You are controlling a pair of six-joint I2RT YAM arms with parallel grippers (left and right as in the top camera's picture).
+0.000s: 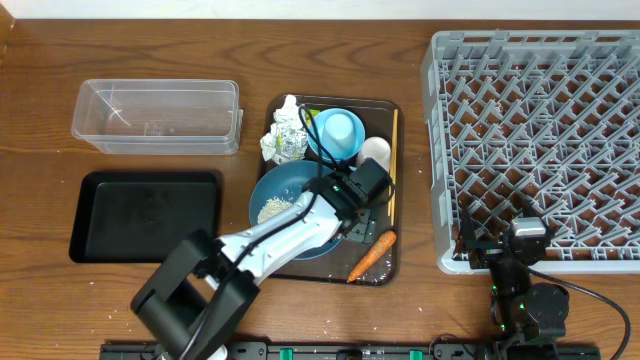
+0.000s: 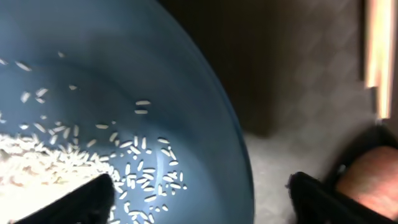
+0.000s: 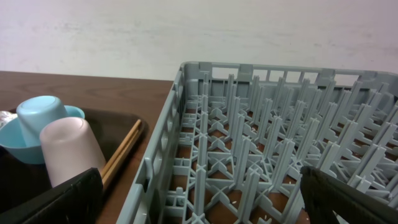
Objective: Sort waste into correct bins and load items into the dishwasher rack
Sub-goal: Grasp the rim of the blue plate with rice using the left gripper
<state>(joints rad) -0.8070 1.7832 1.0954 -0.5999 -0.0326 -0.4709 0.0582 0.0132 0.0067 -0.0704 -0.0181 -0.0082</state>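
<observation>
A large blue plate with a heap of white rice lies on the brown serving tray. My left gripper hangs low over the plate's right rim. It is open, one finger over the rice and the other outside the rim. The carrot lies just beyond. Crumpled foil, a light blue bowl holding an upturned cup, a white cup and chopsticks share the tray. My right gripper stands open at the grey rack's front left corner.
A clear plastic box stands at the back left, with a shallow black tray in front of it. From the right wrist, the rack wall rises beside the chopsticks and the pale cup.
</observation>
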